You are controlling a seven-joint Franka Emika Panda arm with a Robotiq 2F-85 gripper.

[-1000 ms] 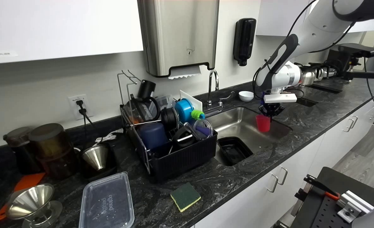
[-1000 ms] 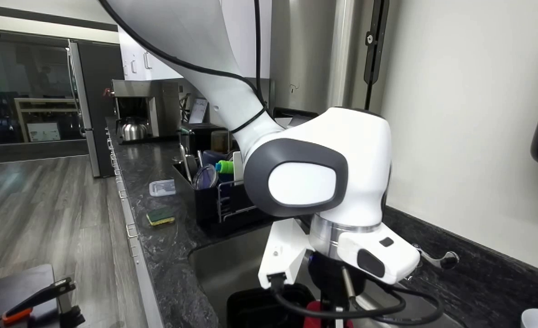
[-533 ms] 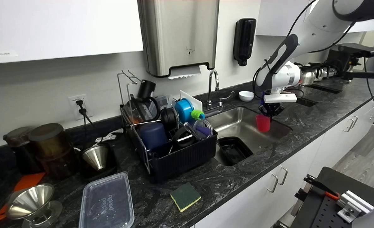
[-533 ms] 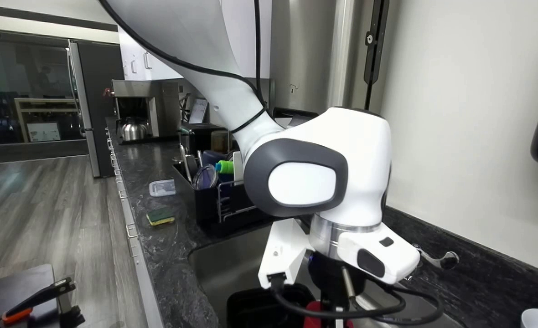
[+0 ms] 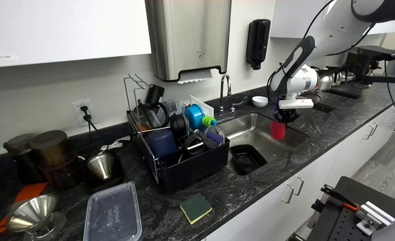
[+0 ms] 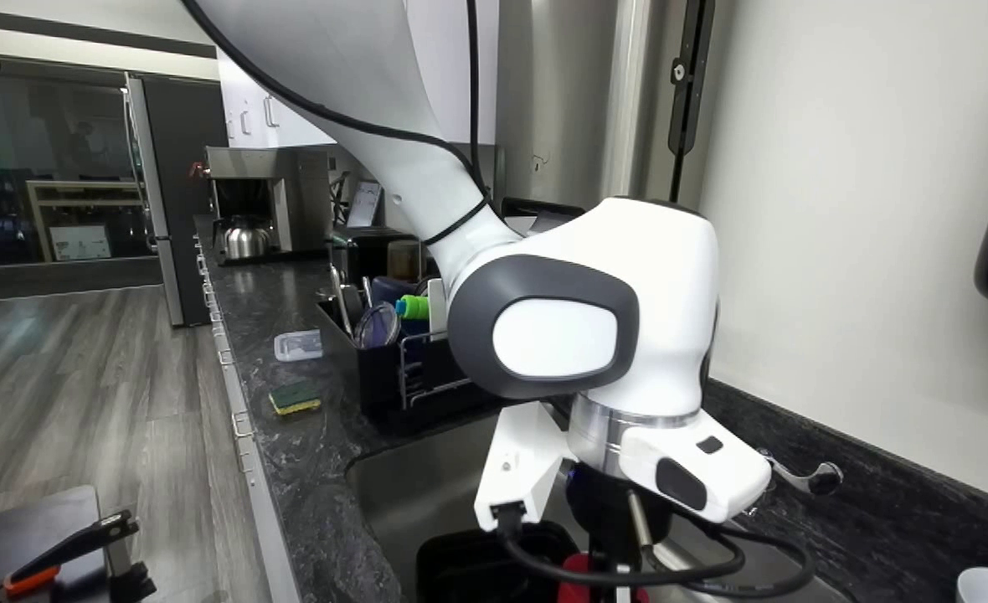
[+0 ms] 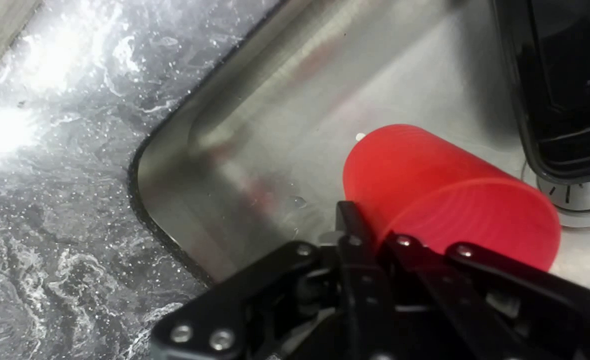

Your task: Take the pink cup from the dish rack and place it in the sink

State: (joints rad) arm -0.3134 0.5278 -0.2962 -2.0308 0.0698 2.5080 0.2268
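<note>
Countertop [image 5: 160,209], sink [image 5: 252,132] inside front edge: my gripper [image 7: 373,240] pinches the tilted cup [image 7: 417,162]; advise lowering fully before release.

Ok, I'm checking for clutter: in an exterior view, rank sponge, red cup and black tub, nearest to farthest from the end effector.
1. Red cup: held, just below.
2. Black tub: in the sink, lower left in view.
3. Sponge: on the counter, farther lower left.
</note>
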